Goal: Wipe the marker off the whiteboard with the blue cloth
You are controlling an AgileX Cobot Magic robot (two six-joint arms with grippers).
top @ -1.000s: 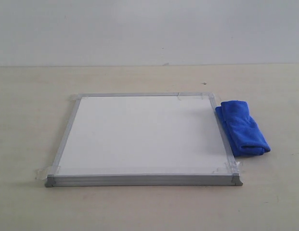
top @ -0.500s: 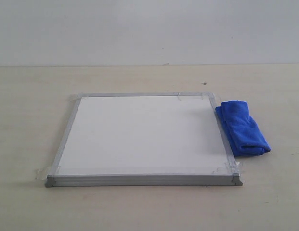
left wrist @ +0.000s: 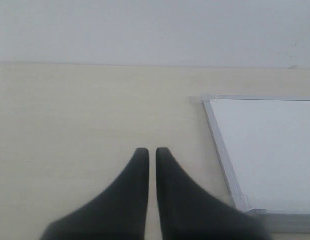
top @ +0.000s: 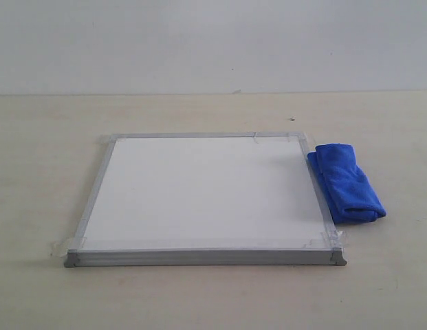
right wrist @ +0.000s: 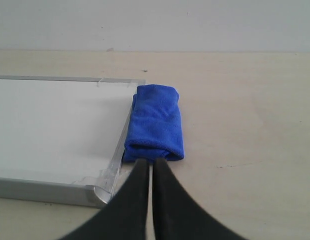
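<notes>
Left gripper [left wrist: 151, 150] and right gripper [right wrist: 151, 161], each with jaws pinched nearly together on nothing, hang above the table [top: 48, 137]. The whiteboard [top: 206, 192] lies flat, silver-framed, corners taped, face plain white. The cloth [top: 346, 182], blue and folded long, lies against the board's right frame, its long axis along that edge.

The whiteboard [top: 199, 192] lies flat on the tabletop [top: 41, 179], its thin frame only a low lip. The blue cloth [top: 346, 182] lies bunched against the right edge, a soft hump higher than the frame. Bare tabletop runs left of the whiteboard, in front, behind to the wall [top: 213, 41], and right of the blue cloth.
</notes>
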